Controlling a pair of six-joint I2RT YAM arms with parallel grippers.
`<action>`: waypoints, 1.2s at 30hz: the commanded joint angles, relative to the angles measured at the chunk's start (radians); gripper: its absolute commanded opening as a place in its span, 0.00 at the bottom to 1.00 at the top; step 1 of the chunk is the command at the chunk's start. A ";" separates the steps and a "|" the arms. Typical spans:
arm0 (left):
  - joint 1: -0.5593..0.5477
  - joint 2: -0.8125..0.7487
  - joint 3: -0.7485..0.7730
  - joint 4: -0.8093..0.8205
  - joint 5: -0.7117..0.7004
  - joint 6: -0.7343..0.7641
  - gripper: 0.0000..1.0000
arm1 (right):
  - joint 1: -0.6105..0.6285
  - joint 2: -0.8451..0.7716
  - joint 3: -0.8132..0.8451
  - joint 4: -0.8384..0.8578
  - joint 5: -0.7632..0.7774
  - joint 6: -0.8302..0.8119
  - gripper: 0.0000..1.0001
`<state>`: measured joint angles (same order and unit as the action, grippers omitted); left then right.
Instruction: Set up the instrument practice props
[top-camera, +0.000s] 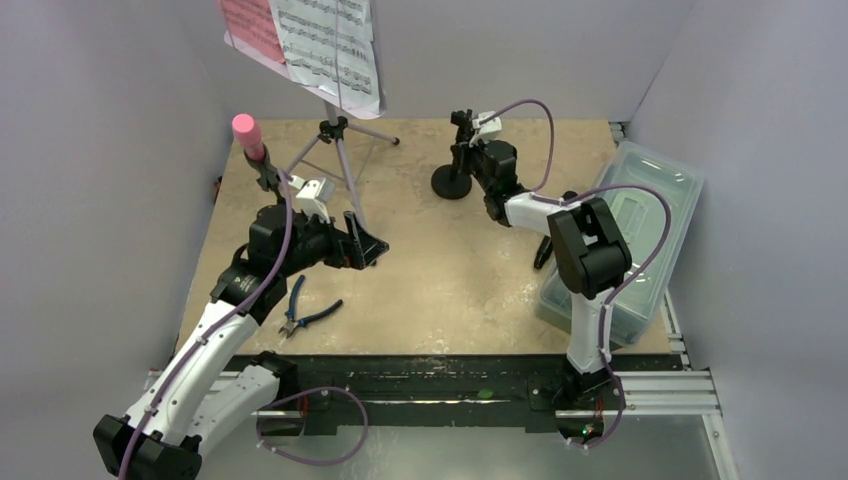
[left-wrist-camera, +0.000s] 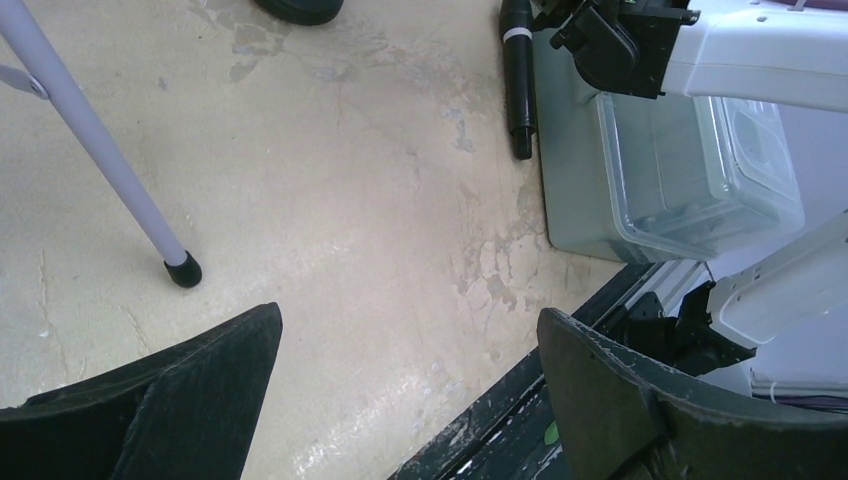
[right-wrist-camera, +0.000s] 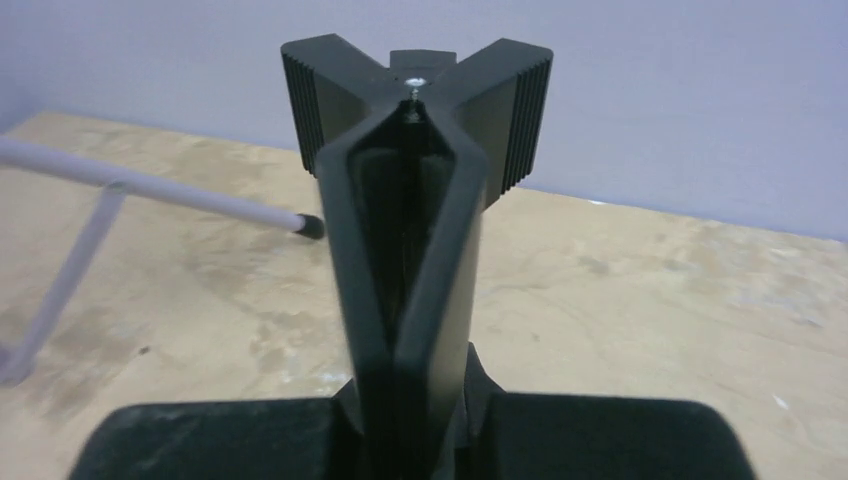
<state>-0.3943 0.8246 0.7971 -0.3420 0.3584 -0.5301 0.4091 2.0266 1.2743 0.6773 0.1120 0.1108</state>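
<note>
Right gripper (top-camera: 462, 132) is clamped on the black round-based pole (top-camera: 452, 182) at the table's rear middle. Left gripper (left-wrist-camera: 408, 318) gapes wide, empty, by the lavender music stand (top-camera: 343, 165), whose desk carries pink and white sheet-music pages (top-camera: 320, 45). Clear tub (top-camera: 640, 230) lies right, black microphone (left-wrist-camera: 518, 75) just beside it; pink microphone (top-camera: 245, 132) stands far left.

Robotics lab: plain walls (top-camera: 100, 120) are enclosing a tabletop (top-camera: 450, 285), and 2 robot arms (top-camera: 215, 340) are standing on a bottom-edge aluminium rail (top-camera: 665, 385).

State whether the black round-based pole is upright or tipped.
Upright: pole rises from its flat round base; right gripper grips its top.
</note>
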 joint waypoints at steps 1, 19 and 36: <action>-0.003 -0.003 0.058 0.002 0.007 0.020 1.00 | -0.020 -0.091 -0.074 0.122 -0.344 -0.035 0.00; -0.037 -0.096 -0.129 0.435 0.262 0.282 1.00 | 0.246 -0.533 -0.636 0.144 -0.975 -0.465 0.00; -0.116 0.040 -0.271 0.733 0.455 0.427 0.98 | 0.324 -0.593 -0.569 -0.043 -1.013 -0.504 0.00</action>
<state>-0.4965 0.8322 0.4938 0.3241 0.7692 -0.1917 0.7204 1.4963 0.6674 0.6373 -0.8814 -0.3706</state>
